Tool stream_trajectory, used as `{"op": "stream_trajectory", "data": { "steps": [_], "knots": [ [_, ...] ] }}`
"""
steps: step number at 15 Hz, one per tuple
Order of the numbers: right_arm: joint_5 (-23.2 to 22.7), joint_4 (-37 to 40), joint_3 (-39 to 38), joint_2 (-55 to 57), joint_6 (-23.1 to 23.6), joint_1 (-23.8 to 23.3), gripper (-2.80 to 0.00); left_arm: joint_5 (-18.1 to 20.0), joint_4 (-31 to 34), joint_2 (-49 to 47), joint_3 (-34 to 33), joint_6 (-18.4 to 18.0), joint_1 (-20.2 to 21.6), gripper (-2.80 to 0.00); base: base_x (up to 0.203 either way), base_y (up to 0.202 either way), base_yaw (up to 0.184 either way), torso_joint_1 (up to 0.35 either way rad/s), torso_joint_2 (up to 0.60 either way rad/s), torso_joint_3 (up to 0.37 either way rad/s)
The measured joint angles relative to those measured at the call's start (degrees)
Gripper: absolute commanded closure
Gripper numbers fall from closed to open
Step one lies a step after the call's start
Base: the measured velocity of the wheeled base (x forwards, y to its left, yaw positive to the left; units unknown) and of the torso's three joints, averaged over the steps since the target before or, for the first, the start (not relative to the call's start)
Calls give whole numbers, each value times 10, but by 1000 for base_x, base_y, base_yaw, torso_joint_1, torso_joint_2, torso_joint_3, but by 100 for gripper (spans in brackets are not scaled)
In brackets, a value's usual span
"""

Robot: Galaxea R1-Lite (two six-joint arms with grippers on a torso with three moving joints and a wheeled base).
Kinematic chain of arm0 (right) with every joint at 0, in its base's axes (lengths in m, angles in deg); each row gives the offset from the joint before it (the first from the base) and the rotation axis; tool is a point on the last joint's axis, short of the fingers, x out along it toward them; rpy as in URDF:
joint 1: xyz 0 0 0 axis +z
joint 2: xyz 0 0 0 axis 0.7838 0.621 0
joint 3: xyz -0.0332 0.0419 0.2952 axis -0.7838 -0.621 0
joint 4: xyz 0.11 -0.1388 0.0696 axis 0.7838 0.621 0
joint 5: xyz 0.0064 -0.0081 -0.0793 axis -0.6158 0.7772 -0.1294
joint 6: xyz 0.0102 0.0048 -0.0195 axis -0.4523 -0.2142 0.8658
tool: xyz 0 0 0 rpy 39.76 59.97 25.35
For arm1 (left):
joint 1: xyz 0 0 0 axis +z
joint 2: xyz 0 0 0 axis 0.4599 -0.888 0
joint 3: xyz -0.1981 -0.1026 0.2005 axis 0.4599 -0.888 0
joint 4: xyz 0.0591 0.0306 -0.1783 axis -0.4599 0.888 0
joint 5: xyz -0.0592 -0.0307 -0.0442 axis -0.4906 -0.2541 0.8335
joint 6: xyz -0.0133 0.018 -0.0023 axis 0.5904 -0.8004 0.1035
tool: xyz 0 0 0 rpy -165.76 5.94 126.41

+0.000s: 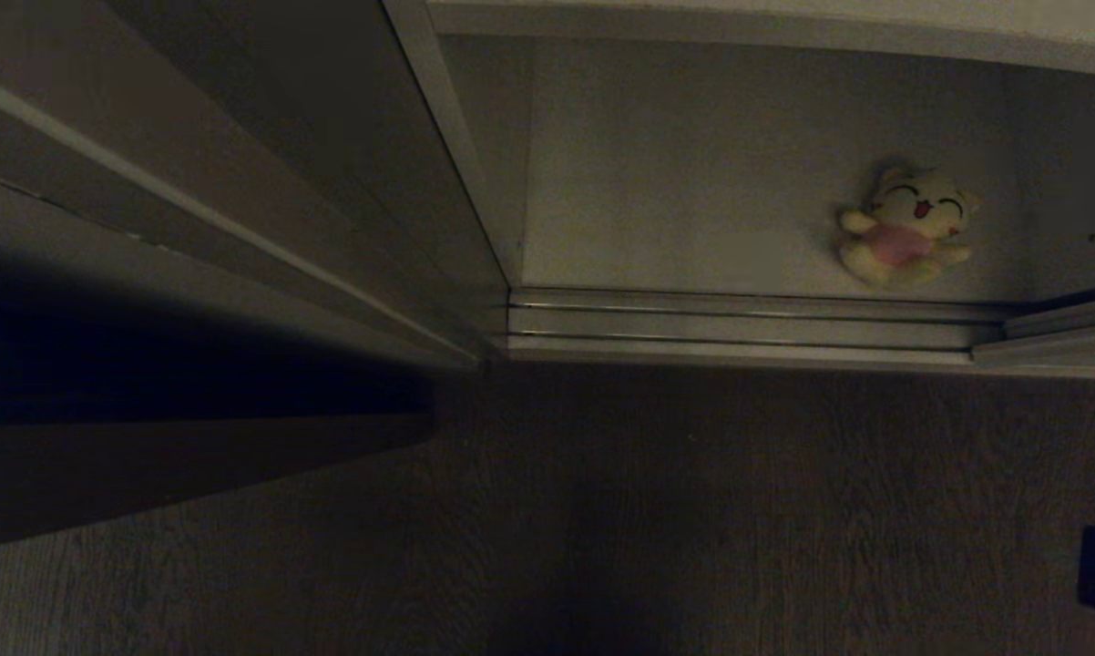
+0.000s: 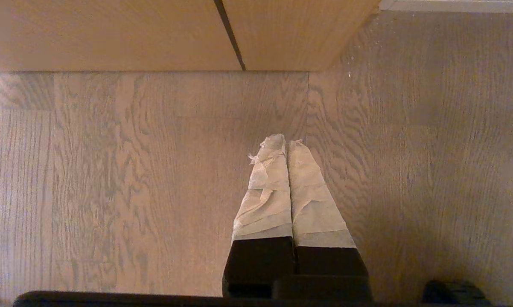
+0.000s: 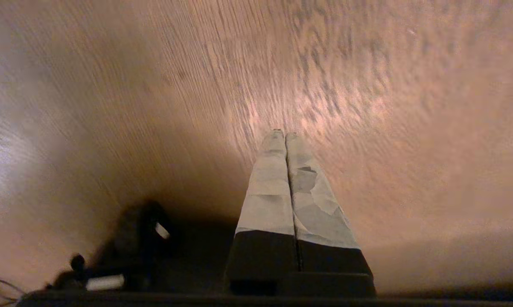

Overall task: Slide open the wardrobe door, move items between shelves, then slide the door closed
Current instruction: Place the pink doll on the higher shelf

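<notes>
Wood floor [image 1: 693,510] nearest; yellow plush [image 1: 907,226] on white shelf [image 1: 693,200]; both claws pressed closed, empty.

Dim, warm lighting throughout. Grey-brown wood-grain plank floor [image 1: 693,510] underfoot, spreading beneath the taped fingertips in both wrist views. Silver metal floor rails [image 1: 739,326] along the floor's far edge. Light oak-veneer cabinet panels [image 2: 154,34] ahead of the left fingertips, split by a dark seam and meeting the floor.
</notes>
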Motion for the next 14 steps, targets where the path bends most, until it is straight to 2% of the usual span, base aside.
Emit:
{"op": "stream_trajectory", "data": {
  "steps": [3, 6, 7, 11, 14],
  "knots": [
    [-52, -86, 7, 95, 9, -34, 0, 0, 0, 0, 0, 0, 0, 0, 0, 0, 0, 0, 0, 0],
    [-68, -183, 34, 179, 19, -52, 0, 0, 0, 0, 0, 0, 0, 0, 0, 0, 0, 0, 0, 0],
    [-69, -199, 52, 199, 20, -55, -280, 0, 0, 0, 0, 0, 0, 0, 0, 0, 0, 0, 0, 0],
    [-81, -235, 90, 258, 20, -55, -280, 0, 0, 0, 0, 0, 0, 0, 0, 0, 0, 0, 0, 0],
    [-112, -329, 111, 306, 20, -54, -280, 0, 0, 0, 0, 0, 0, 0, 0, 0, 0, 0, 0, 0]
  ]
}}
